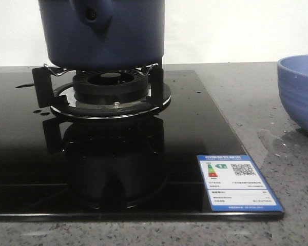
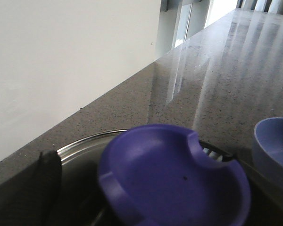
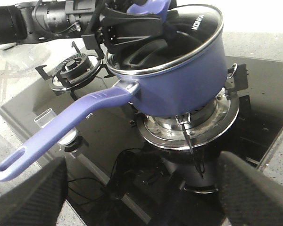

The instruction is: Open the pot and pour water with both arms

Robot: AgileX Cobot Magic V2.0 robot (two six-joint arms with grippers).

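The dark blue pot (image 1: 102,31) stands on the near burner (image 1: 110,92); its top is cut off in the front view. In the right wrist view the pot (image 3: 179,80) carries a glass lid (image 3: 188,33) with a steel rim, and its long blue handle (image 3: 61,127) points toward my right gripper. My left gripper (image 3: 132,23) sits over the lid, straddling the blue knob (image 2: 174,179). One finger (image 2: 47,188) shows apart from the knob, so the gripper looks open. My right gripper (image 3: 141,202) is open and empty, above the hob in front of the pot, beside the handle.
A periwinkle-blue bowl (image 1: 300,92) stands on the grey counter to the right and also shows in the left wrist view (image 2: 273,146). The black glass hob (image 1: 20,169) carries an energy sticker (image 1: 236,182). A second burner (image 3: 78,68) lies beyond. Wet patches (image 1: 269,141) mark the counter.
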